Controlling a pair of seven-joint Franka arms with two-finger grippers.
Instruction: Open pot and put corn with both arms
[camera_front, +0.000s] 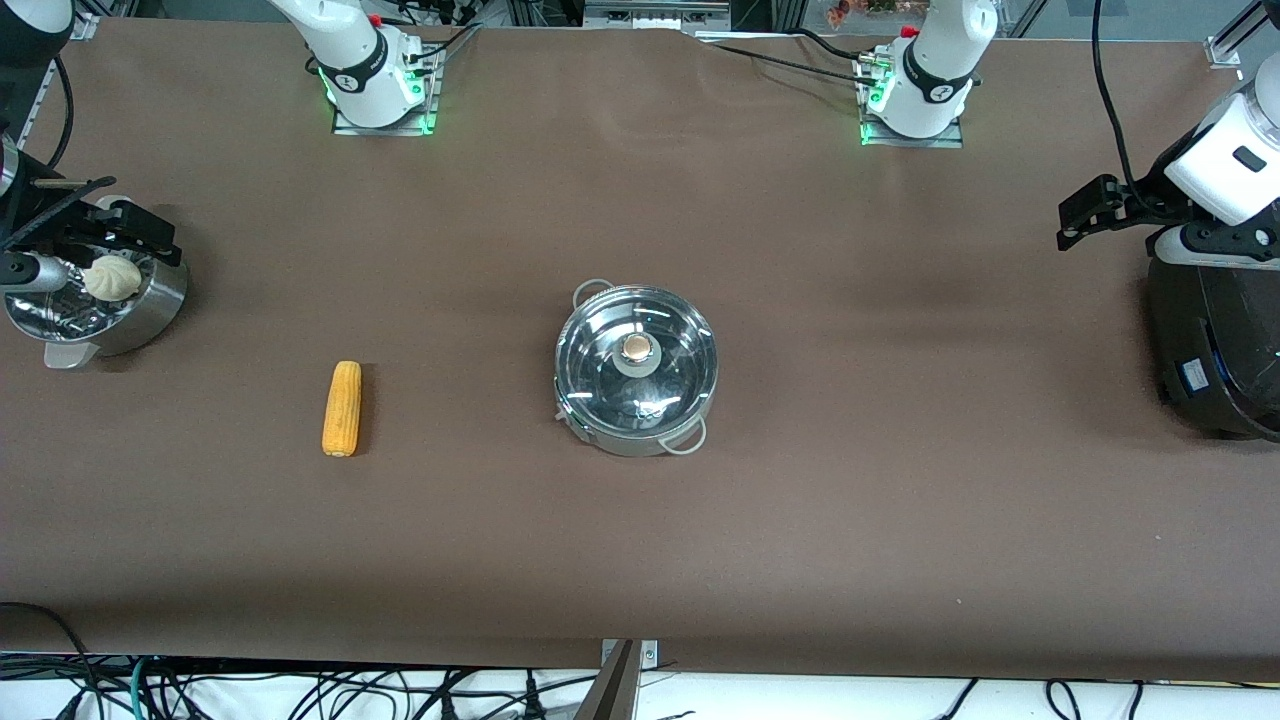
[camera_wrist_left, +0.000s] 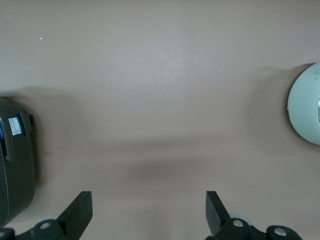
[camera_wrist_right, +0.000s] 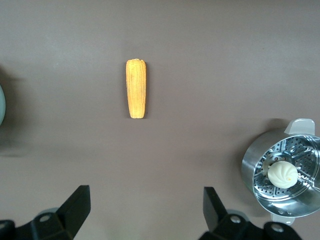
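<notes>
While both arms wait at their ends of the brown worktop (camera_front: 640, 560), the steel pot (camera_front: 636, 370) sits near the middle with its glass lid (camera_front: 636, 365) on, copper-coloured knob (camera_front: 636, 347) up. Toward the right arm's end lies the corn (camera_front: 342, 408), well apart from the pot, and the right gripper (camera_wrist_right: 145, 207) hangs with fingers (camera_wrist_right: 75, 205) spread above the steamer basket (camera_front: 95, 300) holding a white bun (camera_front: 112, 277). At the left arm's end, the left gripper (camera_wrist_left: 149, 210) hangs with fingers apart by the black cooker (camera_front: 1215, 345).
</notes>
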